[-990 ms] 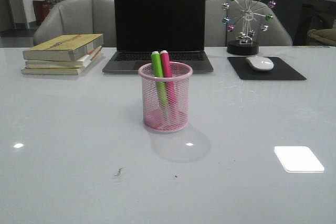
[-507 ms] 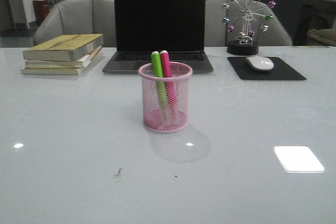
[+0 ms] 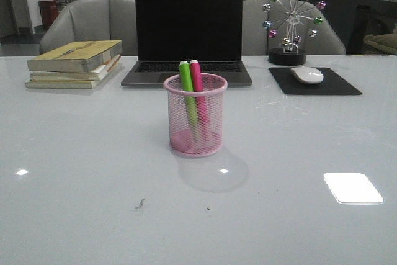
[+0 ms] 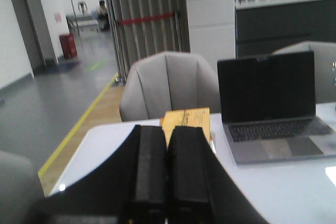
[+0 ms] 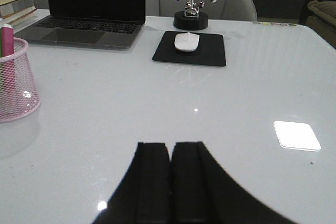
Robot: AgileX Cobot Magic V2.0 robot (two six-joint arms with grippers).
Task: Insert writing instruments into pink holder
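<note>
The big white table [image 3: 74, 153] holds a laptop [image 3: 188, 32] at the back. In the middle stands the pink holder [image 3: 195, 115], with the green marker [image 3: 187, 88] and the pink marker [image 3: 196, 82] both leaning inside it (job looks done). The left claw [image 4: 166, 171] and right claw [image 5: 170, 179] are both squeezed closed, holding nothing, away from the cup. A careless arm swing could tip the light holder and spill the markers.

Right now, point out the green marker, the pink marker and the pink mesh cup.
green marker [image 3: 185, 76], front view, upper barrel above the rim.
pink marker [image 3: 196, 74], front view, upper barrel above the rim.
pink mesh cup [image 3: 214, 125], front view, right side of the mesh wall.
</note>
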